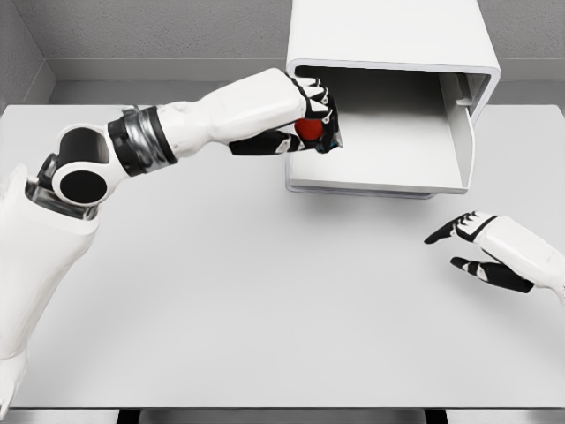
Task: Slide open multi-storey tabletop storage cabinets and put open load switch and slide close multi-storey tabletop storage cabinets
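The left arm reached from the lower left of the frame up toward the top centre, where its left hand (311, 119) was clamped on the load switch (308, 129) (only a small red part of it showed between the black-and-white fingers). Hand and switch sat at the left edge of the open drawer (388, 150), just over its front left corner, at the upper middle of the frame. That drawer was slid out from the storage cabinet (388, 35), a white box with rounded corners standing at the far side of the worktop (265, 300), its top filling the upper right of the frame. The drawer's pale floor lay bare to the right of the hand, with its side wall at the right. The right hand (481, 252) hovered low over the worktop at the right edge of the frame, well apart from the cabinet, with its fingers spread loosely and gripping nothing.
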